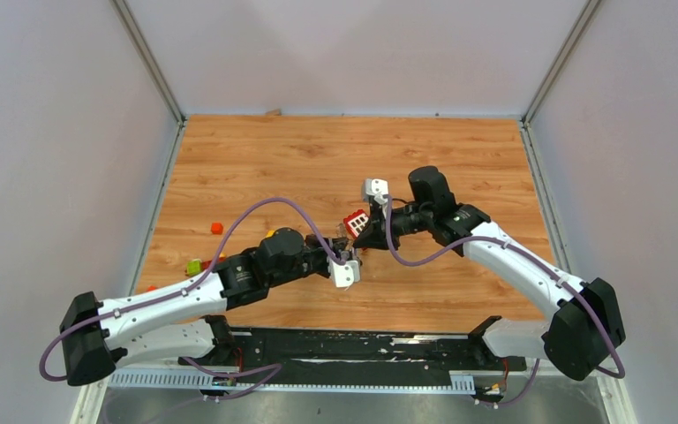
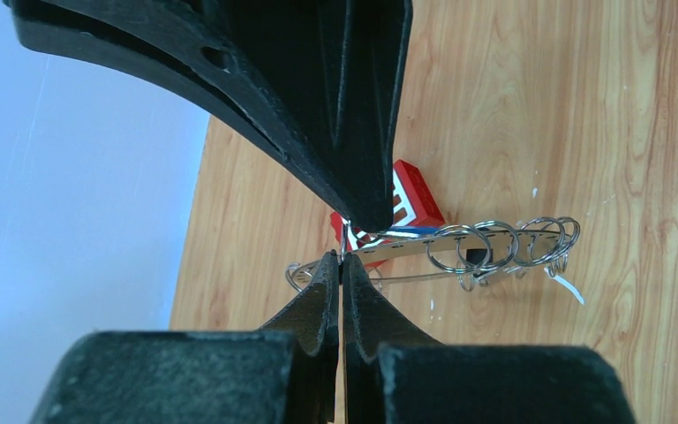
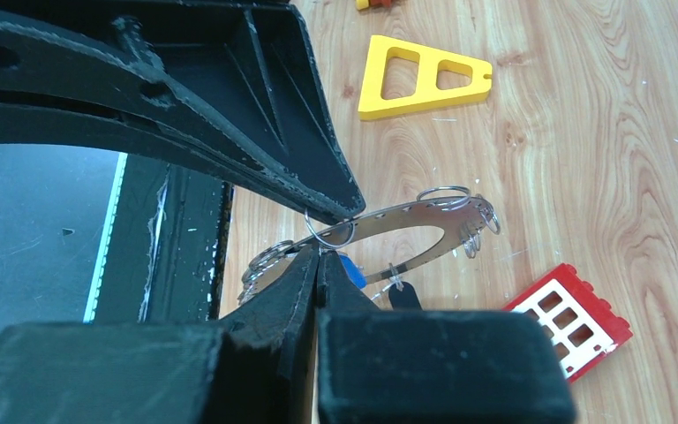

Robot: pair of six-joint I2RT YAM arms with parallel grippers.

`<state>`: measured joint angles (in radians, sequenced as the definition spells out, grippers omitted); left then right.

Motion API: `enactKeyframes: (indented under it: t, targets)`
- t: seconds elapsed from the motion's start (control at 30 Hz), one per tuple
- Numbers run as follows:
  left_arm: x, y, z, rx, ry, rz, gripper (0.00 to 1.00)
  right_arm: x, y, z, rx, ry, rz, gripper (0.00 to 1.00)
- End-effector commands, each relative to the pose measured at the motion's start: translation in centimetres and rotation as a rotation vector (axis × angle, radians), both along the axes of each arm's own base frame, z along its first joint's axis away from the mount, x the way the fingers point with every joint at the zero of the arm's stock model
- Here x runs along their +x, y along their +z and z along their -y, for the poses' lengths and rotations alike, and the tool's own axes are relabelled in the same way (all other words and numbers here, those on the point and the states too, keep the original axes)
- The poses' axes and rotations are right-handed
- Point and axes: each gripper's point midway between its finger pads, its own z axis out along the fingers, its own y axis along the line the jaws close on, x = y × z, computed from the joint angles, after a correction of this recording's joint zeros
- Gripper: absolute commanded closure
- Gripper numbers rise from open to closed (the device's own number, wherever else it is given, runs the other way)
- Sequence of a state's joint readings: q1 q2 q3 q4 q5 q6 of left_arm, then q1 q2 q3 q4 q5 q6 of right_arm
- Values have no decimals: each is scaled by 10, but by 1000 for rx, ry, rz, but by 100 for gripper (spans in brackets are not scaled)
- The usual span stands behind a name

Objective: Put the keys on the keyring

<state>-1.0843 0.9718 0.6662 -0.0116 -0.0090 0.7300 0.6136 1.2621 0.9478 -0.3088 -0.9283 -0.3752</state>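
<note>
From above, both arms reach in over the table (image 1: 256, 168) and meet at its middle. The left gripper (image 1: 344, 252) and the right gripper (image 1: 364, 238) are tip to tip, just beside a red block (image 1: 356, 221). What lies between them is too small to make out here. An orange bit (image 1: 216, 227) and a green bit (image 1: 193, 266) lie well apart to the left.

In the left wrist view, the left gripper's fingers are pressed together on a thin silvery edge at the near end of the keyring (image 2: 459, 247). The keyring shows almost edge-on, fringed with small split rings, and stretches away to the right above the wood. The right gripper's tip comes down onto the same end. The red block sits behind.

In the right wrist view, the right gripper is closed on the keyring's near rim, and the left gripper's tip pinches a small ring on it. A blue key (image 3: 350, 268) and a black key (image 3: 402, 296) sit just under the band. Whether they are threaded on cannot be told. A yellow frame (image 3: 419, 75) lies farther off.
</note>
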Motion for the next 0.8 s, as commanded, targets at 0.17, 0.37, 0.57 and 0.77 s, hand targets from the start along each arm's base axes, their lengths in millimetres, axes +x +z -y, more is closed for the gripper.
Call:
enactKeyframes:
  t: [0.17, 0.37, 0.57, 0.77]
  targets:
    - [9, 32, 4, -103, 111, -91, 100, 17, 26, 3, 43, -65, 87, 100]
    - [11, 30, 4, -113, 174, -172, 100, 26, 39, 12, 55, -107, 135, 100]
    - [18, 39, 4, -167, 249, -221, 100, 25, 44, 12, 65, -110, 140, 100]
    - [22, 38, 9, -182, 283, -261, 100, 25, 49, 8, 80, -103, 97, 100]
